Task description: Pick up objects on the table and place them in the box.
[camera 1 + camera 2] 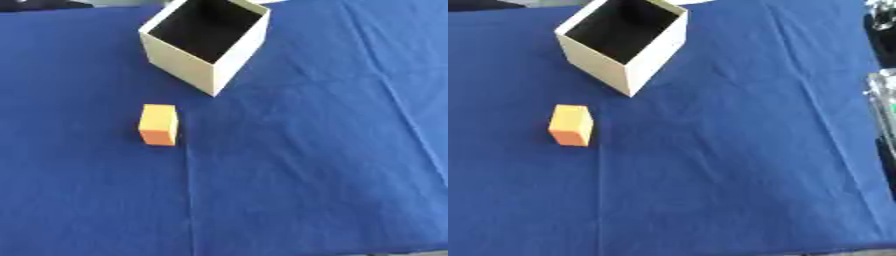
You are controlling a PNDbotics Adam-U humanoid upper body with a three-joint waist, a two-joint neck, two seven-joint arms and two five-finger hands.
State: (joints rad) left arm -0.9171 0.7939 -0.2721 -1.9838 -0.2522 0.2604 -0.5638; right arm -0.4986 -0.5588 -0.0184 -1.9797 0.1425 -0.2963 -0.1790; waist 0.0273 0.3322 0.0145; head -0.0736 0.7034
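The blue-clothed desk (297,170) lies bare across its near and right parts, open to a hand from either side. Two things stand on it: an orange block (158,124) left of centre, and beyond it, well apart, an open-topped cream box (206,44) with its mouth unobstructed. Bare cloth separates block and box. At the right edge, blurred silver and black parts (883,90) show beside the desk.

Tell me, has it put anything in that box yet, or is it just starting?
Nothing looks done yet: the white box stands open and what shows of its inside is dark and bare. Nothing is in hand either, as the robot hand partly in view at the right edge holds nothing. Still left: the orange block, lying on the blue cloth in front of the box and apart from it.
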